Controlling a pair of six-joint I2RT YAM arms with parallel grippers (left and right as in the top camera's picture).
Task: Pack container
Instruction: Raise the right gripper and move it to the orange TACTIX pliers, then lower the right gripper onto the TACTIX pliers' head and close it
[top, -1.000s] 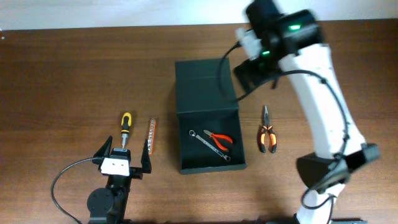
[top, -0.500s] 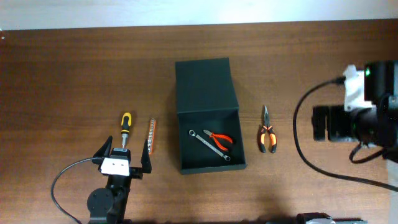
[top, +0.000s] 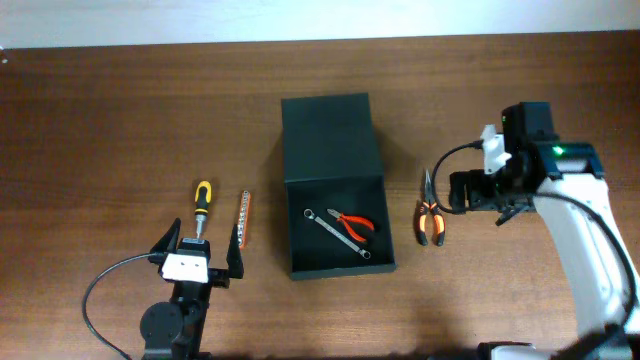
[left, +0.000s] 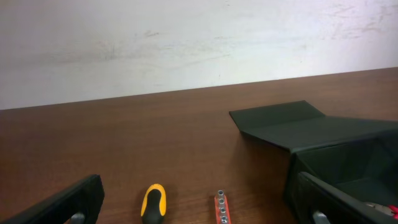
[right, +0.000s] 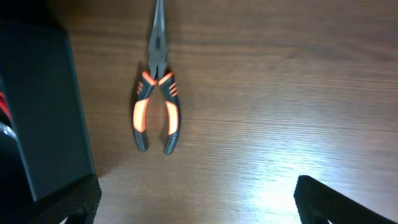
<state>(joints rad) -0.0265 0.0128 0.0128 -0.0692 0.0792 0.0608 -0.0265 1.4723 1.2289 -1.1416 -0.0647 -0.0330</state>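
1. The container (top: 330, 140) sits about mid-table, its hinged flap lid thrown back flat on the far side and the tray part open towards the arms
2. Inside the container lie a small wrench (top: 334, 231) and red-handled pliers (top: 356, 225), touching or all but touching each other
3. I'd judge the container to be stiff, thin-walled board with a matte skin: light, not slippery in a grip, but likely to skate over the wood if shoved from the side
4. The sensible hold for closing looks to be the free far edge of the flap, pinched and folded over. The tray walls would probably bend if squeezed hard
5. Just beside the container, on the right arm's side, lie orange-and-black needle-nose pliers (top: 430, 212), nose pointing away. They are hard steel with sleeved handles, best taken across both handles
6. The right gripper (right: 198, 200) hangs above the table just past those pliers from the container, jaws spread wide with nothing between them
7. Well apart from the container on the other side lie a yellow-and-black screwdriver (top: 202, 200) and, between it and the container, an orange bit strip (top: 244, 217)
8. The left gripper (top: 204, 240) hangs well up at the near end of those two tools, jaws fully apart and empty
9. The table (top: 120, 120) is dark brown wood-grain, smooth, with a soft sheen
10. Beyond the container stands a plain pale wall (left: 186, 43), faintly scuffed
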